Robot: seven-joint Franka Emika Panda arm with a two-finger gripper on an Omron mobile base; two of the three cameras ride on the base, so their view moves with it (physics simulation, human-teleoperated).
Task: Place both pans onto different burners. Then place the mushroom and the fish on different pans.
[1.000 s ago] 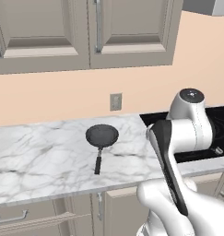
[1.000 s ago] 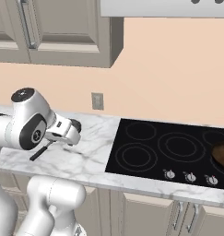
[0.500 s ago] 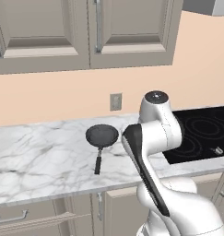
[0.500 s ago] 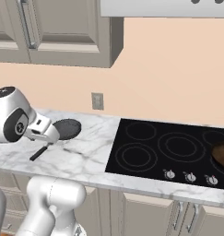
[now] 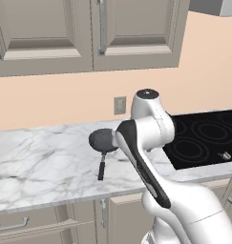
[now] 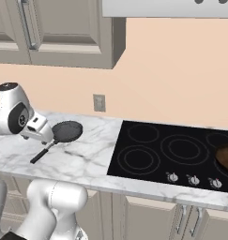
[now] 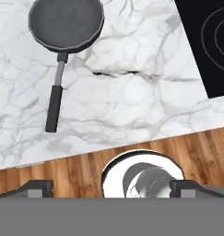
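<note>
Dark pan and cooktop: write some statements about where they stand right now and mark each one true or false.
1. The dark pan lies on the marble counter, not on the cooktop. True.
2. The dark pan's handle points toward the counter's front edge. True.
3. The gripper is shut on the dark pan's handle. False: its jaws stand open and hold nothing, apart from the pan.
4. The brown pan sits on the marble counter beside the dark pan. False: it rests at the cooktop's right end.
5. A wall outlet is on the wall behind the counter. True.
6. The dark pan has a mushroom in it. False: its inside is bare.
</note>
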